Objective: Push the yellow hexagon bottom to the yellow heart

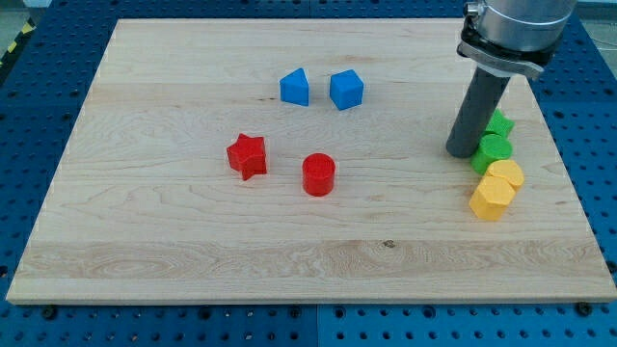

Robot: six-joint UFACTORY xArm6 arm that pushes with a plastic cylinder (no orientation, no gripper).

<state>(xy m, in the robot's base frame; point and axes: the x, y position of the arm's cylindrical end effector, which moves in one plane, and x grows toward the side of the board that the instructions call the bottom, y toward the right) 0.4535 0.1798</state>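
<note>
- Our tip [461, 152] rests on the worktop [193, 251], touching the green blocks [494, 146] on its right.
- It has no hand, so nothing is grasped.
- Yellow hexagon [490, 198] touches yellow heart [506, 173], below-right of our tip.

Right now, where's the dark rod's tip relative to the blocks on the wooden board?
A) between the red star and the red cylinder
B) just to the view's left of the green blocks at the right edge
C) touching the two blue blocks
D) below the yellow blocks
B: my tip sits just to the view's left of the green blocks, above the yellow heart and yellow hexagon, far from the red and blue blocks.
</note>
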